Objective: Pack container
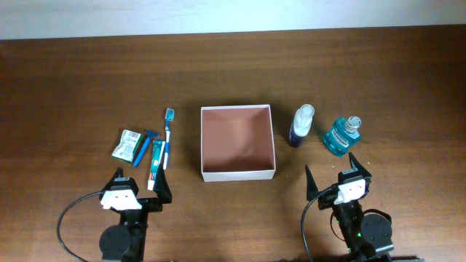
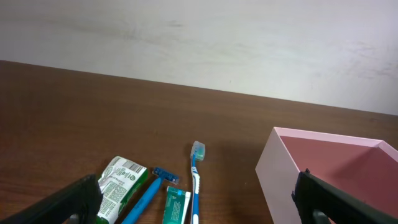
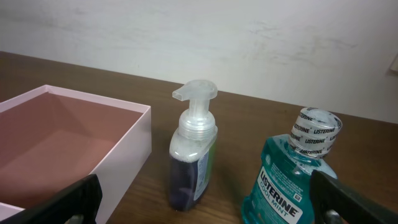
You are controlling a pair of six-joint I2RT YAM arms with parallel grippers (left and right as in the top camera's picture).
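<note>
The container (image 1: 238, 173), a square white-walled box with a reddish-brown inside, sits at the table's middle and holds nothing; it also shows in the left wrist view (image 2: 273, 180) and the right wrist view (image 3: 134, 140). To its left lie a blue toothbrush (image 1: 168, 135), a toothpaste tube (image 1: 156, 161), a blue razor (image 1: 145, 145) and a green packet (image 1: 128, 144). To its right stand a pump bottle (image 1: 301, 125) and a blue-green mouthwash bottle (image 1: 342, 135). My left gripper (image 1: 137, 191) is open and empty just near of the toiletries. My right gripper (image 1: 336, 180) is open and empty just near of the bottles.
The wooden table ends at a pale wall strip along the far edge (image 1: 233, 18). Black cables loop beside both arm bases near the front edge.
</note>
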